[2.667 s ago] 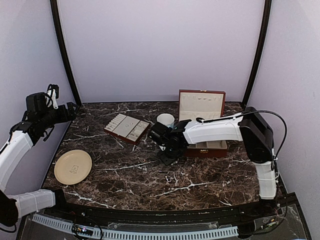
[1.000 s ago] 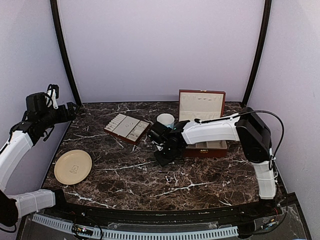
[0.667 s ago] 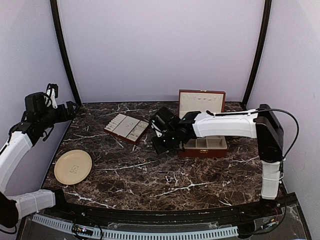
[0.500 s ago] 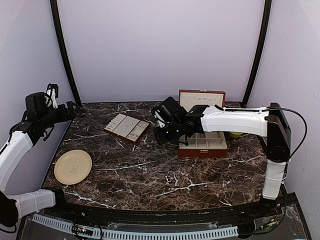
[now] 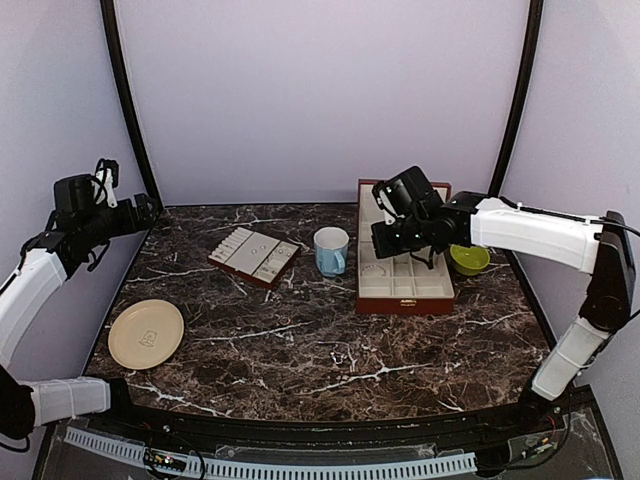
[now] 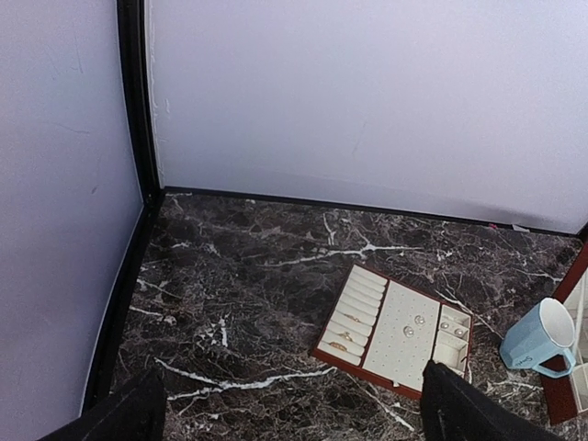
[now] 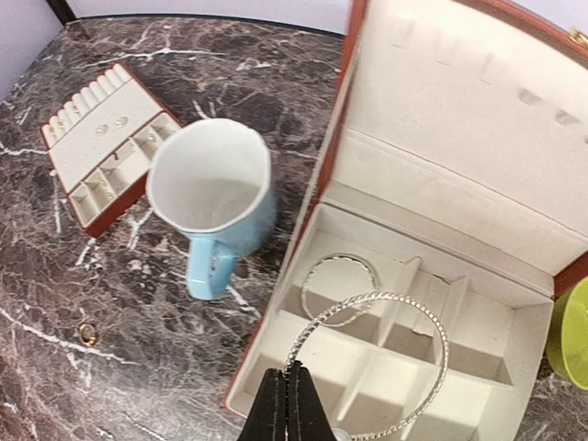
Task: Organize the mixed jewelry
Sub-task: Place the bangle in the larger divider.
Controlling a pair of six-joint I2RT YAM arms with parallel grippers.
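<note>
Pinching the bangle's (image 7: pixel 386 295) thin rim, the right tool (image 7: pixel 285 395) hangs over the open box (image 7: pixel 459 211) by the table's (image 5: pixel 300 350) far edge; light, stiff, slippery wire, probably swivels. Left tool (image 6: pixel 294 423) gapes wide.

A lab test booth: plain pale walls (image 5: pixel 320 90), black corner posts (image 5: pixel 125 100), a marble-patterned table (image 5: pixel 300 350).

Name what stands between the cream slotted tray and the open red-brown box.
A light blue mug stands between the slotted tray and the box, clearest in the top external view.
</note>
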